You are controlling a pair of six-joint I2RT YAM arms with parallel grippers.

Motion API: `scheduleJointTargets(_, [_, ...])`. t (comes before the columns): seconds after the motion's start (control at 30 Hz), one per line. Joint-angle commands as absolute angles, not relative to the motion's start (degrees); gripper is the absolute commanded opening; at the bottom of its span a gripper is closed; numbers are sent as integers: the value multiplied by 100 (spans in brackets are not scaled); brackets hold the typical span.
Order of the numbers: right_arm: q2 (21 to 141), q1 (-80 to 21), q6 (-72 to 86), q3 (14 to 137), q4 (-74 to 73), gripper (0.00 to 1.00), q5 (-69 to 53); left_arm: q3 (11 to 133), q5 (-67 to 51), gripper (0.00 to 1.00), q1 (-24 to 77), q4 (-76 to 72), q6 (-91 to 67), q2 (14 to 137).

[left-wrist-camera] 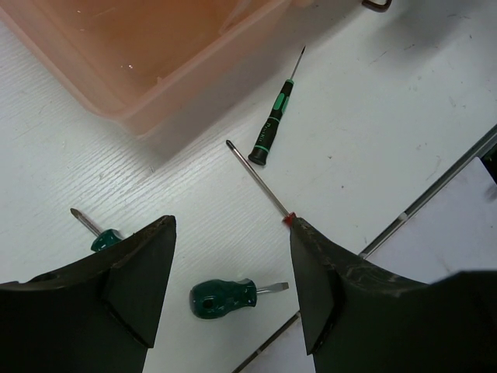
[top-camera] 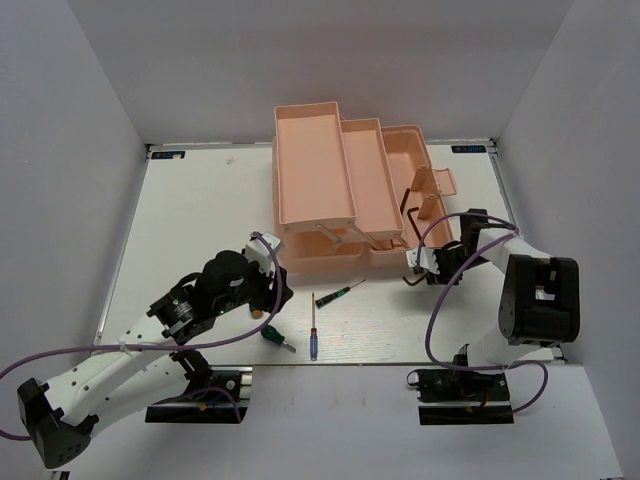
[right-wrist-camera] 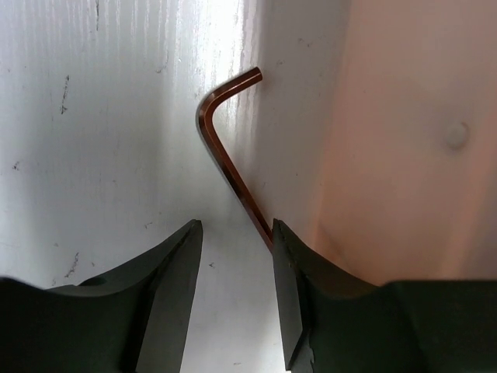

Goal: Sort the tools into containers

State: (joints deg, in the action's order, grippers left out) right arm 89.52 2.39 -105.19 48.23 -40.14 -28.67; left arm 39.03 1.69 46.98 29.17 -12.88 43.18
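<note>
The left arm's fingers (left-wrist-camera: pixel 132 295) are standing wide apart and holding nothing, hanging over the tabletop (left-wrist-camera: pixel 388 116). In the wrist view, a stubby green screwdriver (left-wrist-camera: pixel 225 298) is lying flat at 6 o'clock, below the gap between them. A second stubby screwdriver (left-wrist-camera: pixel 99 235) is poking out at 9 o'clock, half hidden by one finger. A long thin screwdriver (left-wrist-camera: pixel 256 179) is reaching toward 11 o'clock from beside the other finger, its handle hidden. A small green screwdriver (left-wrist-camera: pixel 272 128) is lying just past it toward 1 o'clock. The pink toolbox (left-wrist-camera: pixel 155 70) is filling the 11 o'clock corner.

The right arm's fingers (right-wrist-camera: pixel 163 303) are standing partly open and clamping nothing. A copper hex key (right-wrist-camera: pixel 225 148) is lying on the tabletop between them. Its long end is touching the inner edge of the 3 o'clock finger, and its bent end is pointing toward 1 o'clock. The toolbox wall is rising just beside the key at 3 o'clock.
</note>
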Motion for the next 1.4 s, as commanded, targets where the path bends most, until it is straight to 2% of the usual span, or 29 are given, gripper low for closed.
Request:
scheduleJointTargets(0.0, [9052,80,-10837,5019,-4070,48,-2584,3885,114,71,4693,2883,-1230,4236])
scheduleJointTargets(0.23, [9149,-219,-10828,4834,-3902,48,-2356,3885,114,71,4693,2883,-1230,4184])
scheduleJointTargets(0.47, [9351,-369,-11162,4930,-4840,42,-1995,3885,114,71,4693,2883,-1178,4184])
scheduleJointTargets(0.97, [8983,-589,-11224,4518,-5484,38,-1477,3885,114,71,4693,2883,-1178,4078])
scheduleJointTargets(1.17, [8763,-624,-10899,4193,-4861,41,-1362,3885,114,71,4693,2883,-1178,4078])
scheduleJointTargets(1.37, [8587,-624,-10722,4386,-4702,41,-1898,3885,114,71,4693,2883,-1178,4078])
